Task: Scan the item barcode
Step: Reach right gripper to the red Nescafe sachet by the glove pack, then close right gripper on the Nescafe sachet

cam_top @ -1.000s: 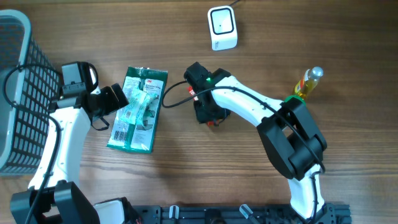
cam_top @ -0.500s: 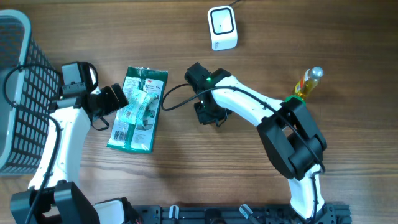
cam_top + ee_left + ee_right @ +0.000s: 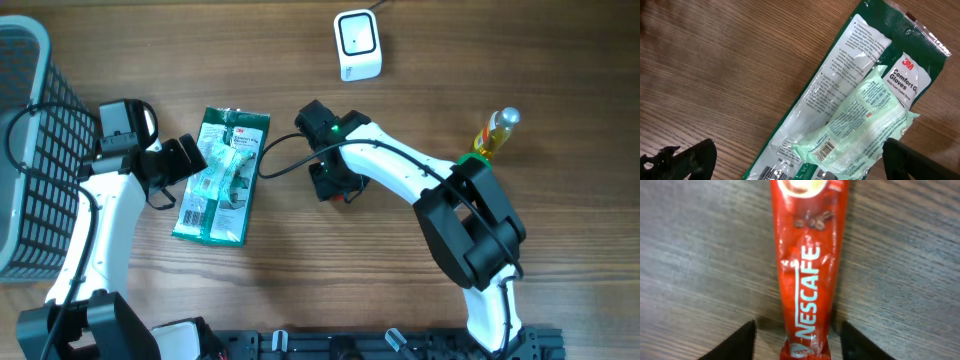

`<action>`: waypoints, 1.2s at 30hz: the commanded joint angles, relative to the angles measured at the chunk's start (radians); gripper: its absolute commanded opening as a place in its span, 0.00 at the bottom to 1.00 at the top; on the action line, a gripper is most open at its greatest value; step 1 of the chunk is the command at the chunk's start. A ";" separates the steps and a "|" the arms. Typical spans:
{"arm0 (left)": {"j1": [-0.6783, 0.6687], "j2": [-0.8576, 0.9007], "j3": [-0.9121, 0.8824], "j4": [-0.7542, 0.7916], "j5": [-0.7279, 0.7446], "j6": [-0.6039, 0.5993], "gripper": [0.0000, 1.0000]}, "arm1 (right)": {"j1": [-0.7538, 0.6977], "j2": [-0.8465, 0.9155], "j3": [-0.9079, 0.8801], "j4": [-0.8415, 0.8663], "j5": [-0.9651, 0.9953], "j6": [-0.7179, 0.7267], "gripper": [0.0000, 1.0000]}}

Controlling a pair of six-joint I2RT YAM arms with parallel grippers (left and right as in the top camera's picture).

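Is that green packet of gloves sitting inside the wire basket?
No, the green glove packet lies flat on the wooden table, clear of the basket off to its side in the overhead view.

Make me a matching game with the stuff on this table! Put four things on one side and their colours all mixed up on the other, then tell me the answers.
Things:
1. glove packet
2. coffee stick
3. scanner
4. bottle

Colours:
A. white
B. yellow
C. green
D. red

Right pairs: 1-C, 2-D, 3-A, 4-B.
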 commanded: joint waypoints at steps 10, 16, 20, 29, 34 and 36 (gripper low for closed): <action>-0.003 0.003 -0.004 0.000 0.008 0.020 1.00 | -0.002 0.014 -0.015 0.004 0.002 0.002 0.65; -0.003 0.003 -0.004 0.000 0.008 0.020 1.00 | -0.002 0.014 -0.015 0.011 0.002 0.002 0.65; -0.003 0.003 -0.004 0.000 0.008 0.020 1.00 | -0.002 0.014 -0.015 0.014 0.002 0.004 0.65; -0.003 0.003 -0.004 0.000 0.008 0.020 1.00 | 0.000 0.014 -0.015 0.014 0.002 0.003 0.66; -0.003 0.003 -0.004 0.000 0.008 0.020 1.00 | 0.000 0.014 -0.015 0.013 0.002 0.003 0.66; -0.003 0.003 -0.004 0.000 0.008 0.020 1.00 | -0.001 0.014 -0.015 0.013 0.002 0.003 0.66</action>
